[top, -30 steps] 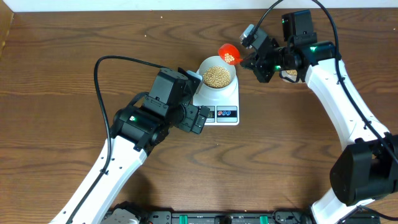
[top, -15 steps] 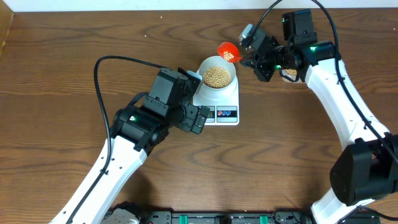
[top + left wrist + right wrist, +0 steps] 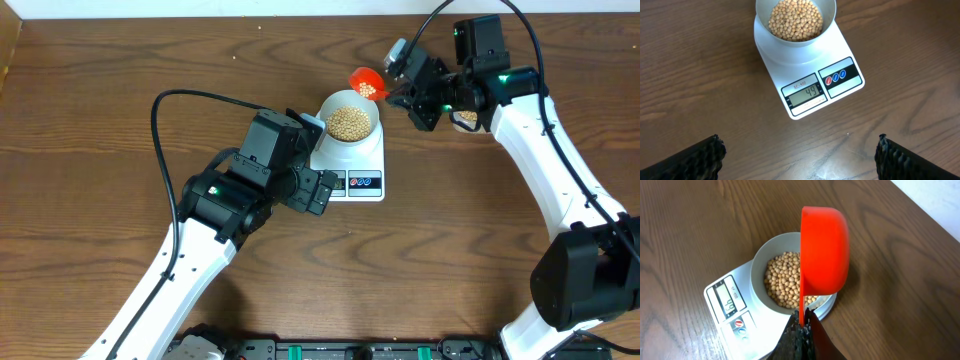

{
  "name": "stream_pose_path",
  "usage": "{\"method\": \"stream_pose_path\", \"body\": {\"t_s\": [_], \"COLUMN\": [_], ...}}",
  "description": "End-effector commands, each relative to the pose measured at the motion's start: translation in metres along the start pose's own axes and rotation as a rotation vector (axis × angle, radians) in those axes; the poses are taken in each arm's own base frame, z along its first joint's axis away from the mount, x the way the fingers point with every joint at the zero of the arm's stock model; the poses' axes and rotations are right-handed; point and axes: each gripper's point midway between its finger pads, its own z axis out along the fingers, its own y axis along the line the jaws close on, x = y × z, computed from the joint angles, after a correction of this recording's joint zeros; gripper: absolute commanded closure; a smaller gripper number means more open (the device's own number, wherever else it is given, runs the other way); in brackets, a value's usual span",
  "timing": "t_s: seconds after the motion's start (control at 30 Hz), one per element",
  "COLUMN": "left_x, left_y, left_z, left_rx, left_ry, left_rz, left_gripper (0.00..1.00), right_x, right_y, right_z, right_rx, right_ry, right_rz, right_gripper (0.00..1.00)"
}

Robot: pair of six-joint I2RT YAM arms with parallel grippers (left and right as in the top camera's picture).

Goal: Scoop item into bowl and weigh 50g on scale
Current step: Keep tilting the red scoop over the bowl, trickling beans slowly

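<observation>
**Operator:** What is the state of the tool?

**Technician:** The right gripper (image 3: 802,326) is clamped tight on the handle of the red scoop (image 3: 824,250). In the overhead view the scoop hangs at the 1 o'clock edge of the bowl (image 3: 790,47), rolled onto its side, with a few beans showing in its cup. The left gripper (image 3: 799,160) is spread wide, holds nothing, and hovers at 9 o'clock of the scale (image 3: 771,60).

**Operator:** Where is the item?

**Technician:** Most of the beans (image 3: 796,19) lie in the bowl, which sits centred on the scale. The display (image 3: 806,92) reads 49.

**Operator:** How should the step be done?

**Technician:** It appears to be the final top-up.
1. Keep the scoop lip inside the bowl rim.
2. Roll the wrist in small increments, so that beans drop singly.
3. Pause after each drop until the reading settles.
4. Level the scoop once the target shows. Overshoot would mean taking beans back out.

**Operator:** What stands nearby or in the way?

**Technician:** The three buttons (image 3: 835,77) sit at 6 o'clock on the scale, beside the display. Nothing blocks the scoop path. A tan patch at 3 o'clock under the right arm is probably the bean supply (image 3: 463,118); it is mostly hidden. Touching the bowl or platform would likely upset the reading.
</observation>
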Motion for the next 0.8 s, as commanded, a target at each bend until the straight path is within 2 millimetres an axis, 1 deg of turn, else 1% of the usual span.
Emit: {"method": "stream_pose_path", "body": {"t_s": [0.0, 0.27, 0.5, 0.63, 0.77], "left_x": [0.0035, 0.0035, 0.0035, 0.0035, 0.0035], "left_y": [0.0002, 0.0002, 0.0002, 0.0002, 0.0002], "left_z": [0.0030, 0.0030, 0.0030, 0.0030, 0.0030], "left_rx": [0.004, 0.004, 0.004, 0.004, 0.004], "left_ry": [0.017, 0.017, 0.017, 0.017, 0.017], "left_rz": [0.011, 0.011, 0.011, 0.011, 0.011], "left_gripper": [0.02, 0.02, 0.02, 0.02, 0.02], "right_x": [-0.0079, -0.0084, -0.0083, -0.0051, -0.0050], "right_y": [0.0024, 0.0019, 0.0020, -0.0026, -0.0024], "right_z": [-0.0060, -0.0061, -0.0061, -0.0061, -0.0060], "right_rx": [0.006, 0.008, 0.007, 0.034, 0.033], "right_ry": [-0.021, -0.023, -0.022, -0.002, -0.002], "right_rz": [-0.023, -0.062, -0.069, -0.069, -0.063], "right_gripper": [0.99, 0.99, 0.99, 0.99, 0.99]}}
